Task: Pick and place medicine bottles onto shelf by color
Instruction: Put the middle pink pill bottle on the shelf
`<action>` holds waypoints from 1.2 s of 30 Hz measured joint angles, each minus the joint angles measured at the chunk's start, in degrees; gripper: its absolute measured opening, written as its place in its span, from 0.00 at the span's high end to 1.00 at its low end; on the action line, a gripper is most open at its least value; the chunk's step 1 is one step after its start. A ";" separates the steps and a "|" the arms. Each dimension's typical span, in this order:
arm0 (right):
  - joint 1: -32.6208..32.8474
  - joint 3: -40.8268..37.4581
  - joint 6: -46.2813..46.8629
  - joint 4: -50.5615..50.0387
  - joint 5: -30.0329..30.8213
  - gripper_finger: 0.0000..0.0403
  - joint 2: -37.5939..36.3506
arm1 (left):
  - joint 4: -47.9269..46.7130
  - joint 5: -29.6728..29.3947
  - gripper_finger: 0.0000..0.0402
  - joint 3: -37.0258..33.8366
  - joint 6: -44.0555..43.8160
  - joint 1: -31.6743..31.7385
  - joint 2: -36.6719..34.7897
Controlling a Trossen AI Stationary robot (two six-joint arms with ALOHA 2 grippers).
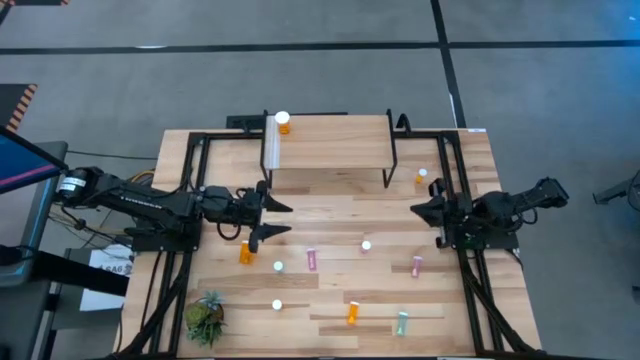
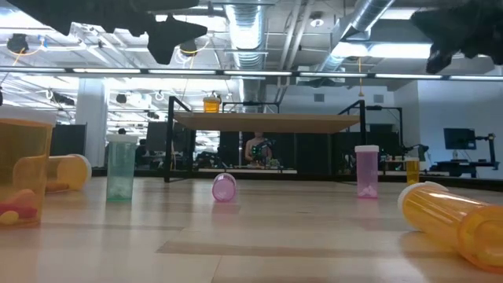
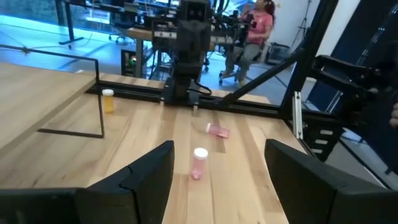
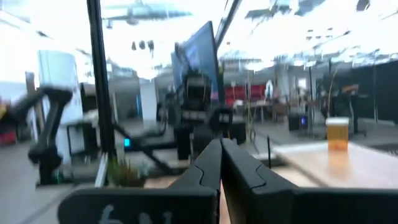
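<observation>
One orange bottle point(image 1: 283, 122) stood on the shelf point(image 1: 330, 150) in the high view, by its white strip; the other bottles lay scattered over the surface point(image 1: 330, 215); the left end effector point(image 1: 272, 217) hovered spread open and empty near an orange bottle on the surface point(image 1: 246, 251); the right end effector point(image 1: 416, 210) was moving, right of the shelf. In the low view several bottles lay on their sides, likely to roll if nudged. The left wrist view showed wide fingers point(image 3: 149, 174) pointing nearly level, well short of a standing pink bottle point(image 3: 199, 163); an off-centre approach could topple it. The right wrist view showed fingers pressed shut on nothing.
</observation>
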 joint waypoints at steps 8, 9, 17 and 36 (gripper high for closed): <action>-0.02 0.15 1.52 9.35 0.04 0.92 -0.02 | -0.28 -0.06 0.41 0.00 0.84 0.00 0.00; -0.02 0.46 3.06 9.04 0.49 0.92 -0.04 | -0.29 -0.09 0.41 0.00 0.21 0.00 0.00; -0.06 14.34 10.26 -14.31 8.63 0.92 7.34 | -0.32 -3.18 0.41 0.00 -2.41 0.01 0.00; 0.53 25.38 7.12 -14.72 8.84 0.91 37.20 | -1.45 -3.10 0.41 0.01 -3.04 0.02 0.00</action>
